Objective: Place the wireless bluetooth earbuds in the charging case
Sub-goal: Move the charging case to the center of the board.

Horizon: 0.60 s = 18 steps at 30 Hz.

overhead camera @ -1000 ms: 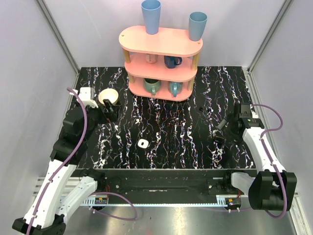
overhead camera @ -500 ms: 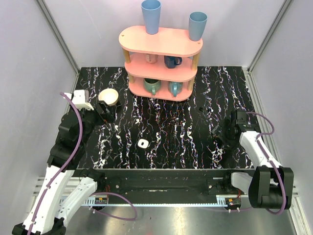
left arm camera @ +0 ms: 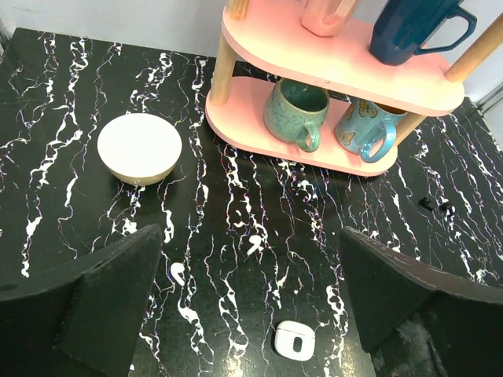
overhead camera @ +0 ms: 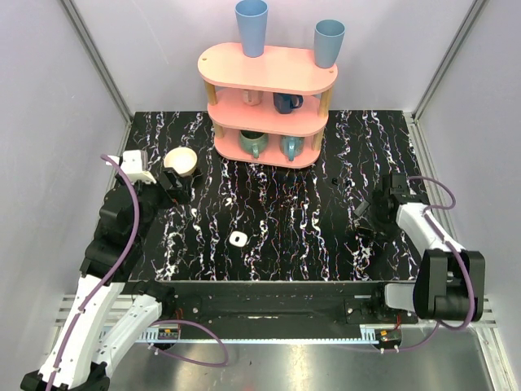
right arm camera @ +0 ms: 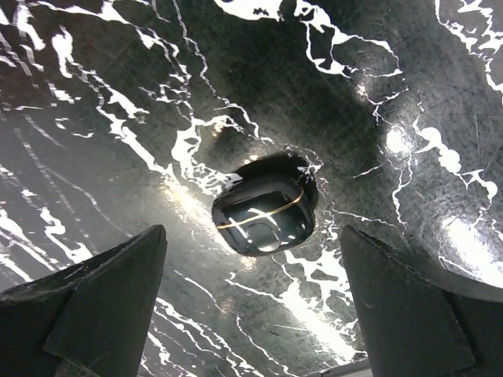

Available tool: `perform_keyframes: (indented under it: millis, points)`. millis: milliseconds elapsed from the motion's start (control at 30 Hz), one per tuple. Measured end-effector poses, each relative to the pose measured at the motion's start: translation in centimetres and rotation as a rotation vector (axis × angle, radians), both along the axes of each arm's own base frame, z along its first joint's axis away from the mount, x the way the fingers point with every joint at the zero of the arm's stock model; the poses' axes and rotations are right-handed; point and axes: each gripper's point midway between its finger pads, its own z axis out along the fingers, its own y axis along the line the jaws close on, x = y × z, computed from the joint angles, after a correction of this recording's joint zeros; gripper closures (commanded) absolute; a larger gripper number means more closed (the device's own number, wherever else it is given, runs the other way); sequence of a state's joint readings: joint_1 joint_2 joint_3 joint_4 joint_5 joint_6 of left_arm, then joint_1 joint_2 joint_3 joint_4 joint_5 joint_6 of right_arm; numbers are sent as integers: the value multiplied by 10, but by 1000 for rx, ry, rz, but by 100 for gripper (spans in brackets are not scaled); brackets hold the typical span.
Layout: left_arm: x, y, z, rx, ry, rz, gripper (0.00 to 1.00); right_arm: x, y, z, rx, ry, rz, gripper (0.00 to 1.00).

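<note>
The charging case (overhead camera: 238,239) is a tiny white rounded square with a dark centre spot, lying flat on the black marbled table (overhead camera: 285,204). In the left wrist view the case (left arm camera: 295,339) lies below and between my open fingers. My left gripper (overhead camera: 175,186) (left arm camera: 250,236) is open and empty, next to the cream bowl. My right gripper (overhead camera: 366,218) (right arm camera: 251,232) is open, low over a glossy black rounded object (right arm camera: 263,212) with a thin gold line. I cannot tell whether that object is an earbud. It does not show in the left wrist view (left arm camera: 436,206).
A cream bowl (overhead camera: 181,160) (left arm camera: 139,148) stands at the back left. A pink three-tier shelf (overhead camera: 269,69) with mugs and two blue cups stands at the back centre. Grey walls close in the left and right sides.
My left gripper drew back a little from the bowl. My right arm folded in and its wrist turned, with the gripper staying over the black object.
</note>
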<state>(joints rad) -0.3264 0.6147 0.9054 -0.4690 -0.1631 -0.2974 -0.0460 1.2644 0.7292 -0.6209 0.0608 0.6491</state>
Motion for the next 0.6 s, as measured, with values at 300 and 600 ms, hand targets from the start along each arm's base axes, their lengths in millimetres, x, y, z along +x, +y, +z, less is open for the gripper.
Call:
perform_keyframes:
  millis: [300, 600]
  points:
    - [-1, 3, 0, -5, -7, 15, 1, 3, 11, -25, 55, 40, 54, 0]
    - [0, 2, -4, -18, 3, 17, 1, 11, 32, -22, 157, -37, 120, 0]
